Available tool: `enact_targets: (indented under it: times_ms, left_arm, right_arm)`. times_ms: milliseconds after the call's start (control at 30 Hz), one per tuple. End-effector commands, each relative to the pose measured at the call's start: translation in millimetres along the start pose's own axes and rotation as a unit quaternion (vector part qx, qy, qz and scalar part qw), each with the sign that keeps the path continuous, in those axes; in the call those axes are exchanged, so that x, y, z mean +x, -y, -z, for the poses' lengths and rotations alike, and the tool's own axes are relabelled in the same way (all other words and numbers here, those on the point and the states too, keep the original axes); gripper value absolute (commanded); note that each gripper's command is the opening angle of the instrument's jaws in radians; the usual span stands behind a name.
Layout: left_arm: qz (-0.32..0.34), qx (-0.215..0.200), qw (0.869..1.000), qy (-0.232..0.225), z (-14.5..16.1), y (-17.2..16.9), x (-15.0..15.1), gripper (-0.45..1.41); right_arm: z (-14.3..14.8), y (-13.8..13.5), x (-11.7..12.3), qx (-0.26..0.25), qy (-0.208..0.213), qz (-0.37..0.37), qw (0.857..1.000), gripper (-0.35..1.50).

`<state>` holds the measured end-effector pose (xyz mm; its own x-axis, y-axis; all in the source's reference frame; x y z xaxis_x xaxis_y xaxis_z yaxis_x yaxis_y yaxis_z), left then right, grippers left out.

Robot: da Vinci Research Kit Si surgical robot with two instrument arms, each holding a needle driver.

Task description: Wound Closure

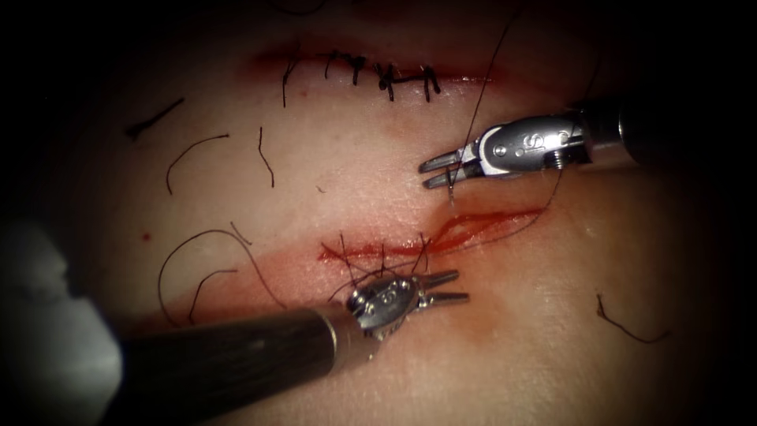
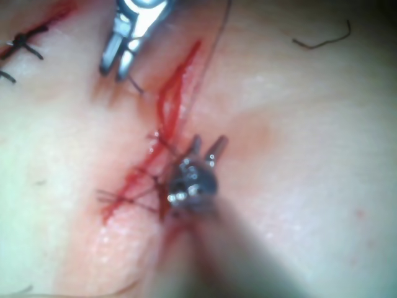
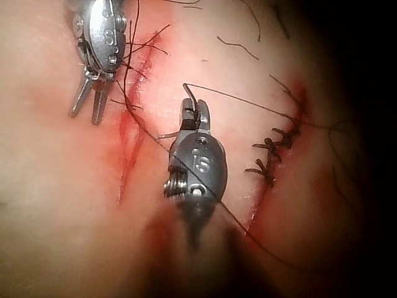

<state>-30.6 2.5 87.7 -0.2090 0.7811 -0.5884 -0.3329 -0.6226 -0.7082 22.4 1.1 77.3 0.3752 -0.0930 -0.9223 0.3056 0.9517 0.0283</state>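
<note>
The cut [image 1: 441, 237] runs across the tissue [image 1: 552, 331]: its left part is crossed by several stitches [image 1: 382, 256], its right part gapes, wet with red fluid [image 1: 489, 225]. Thread [image 1: 485, 87] comes down from above to the right tool [image 1: 441, 170], just above the cut, and another strand curves under that tool to the cut's right end. The right tool's fingers [image 3: 186, 112] look pinched on the thread, with a short dark piece at the tips that may be the needle; I cannot tell which, nor whether any needle sits in the tissue. The left tool [image 1: 445, 288] hangs just below the cut beside the stitches, fingers [image 2: 217, 146] spread, holding nothing.

Risks, as I judge them: the thread is thin and lies against the right tool's fingers, so a hard pull could fray it or tear it through the cut's edge. The slack strand could snag on the stitches or on the left tool's spread fingers. Loose cut ends [image 1: 189, 154] scattered left of the cut could be mistaken for the live thread. An older stitched cut [image 1: 378, 75] lies above, well apart
</note>
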Motion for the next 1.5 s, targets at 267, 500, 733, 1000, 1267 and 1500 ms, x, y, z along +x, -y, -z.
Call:
enact_targets:
  times_ms: [267, 500, 733, 1000, 1267, 1500]
  left_arm:
    - [0.001, -0.001, 1.0, 0.0, -0.8, -0.2, -0.6, 0.34]
    - [0.001, -0.001, 1.0, 0.0, -0.8, -0.2, -0.6, 0.34]
    - [0.001, -0.001, 1.0, 0.0, -0.8, -0.2, -0.6, 0.34]
    - [0.001, -0.001, 1.0, 0.0, -0.8, -0.2, -0.6, 0.34]
    - [0.001, 0.0, 1.0, 0.002, -0.9, -0.2, -0.7, 0.34]
    - [0.001, 0.0, 1.0, 0.003, -0.9, -0.3, -0.7, 0.34]
  right_arm:
    - [-1.3, -0.1, -0.3, 0.014, -0.007, -0.057, 0.998, -0.35]
    - [-1.8, 0.4, -0.5, 0.026, -0.01, -0.107, 0.994, -0.35]
    - [-2.2, 0.9, -1.0, 0.038, 0.0, -0.181, 0.983, -0.35]
    - [-3.3, 2.2, -2.4, 0.054, 0.02, -0.244, 0.968, -0.35]
    - [-3.6, 2.1, -3.3, 0.054, 0.023, -0.261, 0.964, -0.35]
    - [-3.1, 1.0, -3.0, 0.03, 0.022, -0.265, 0.963, -0.35]
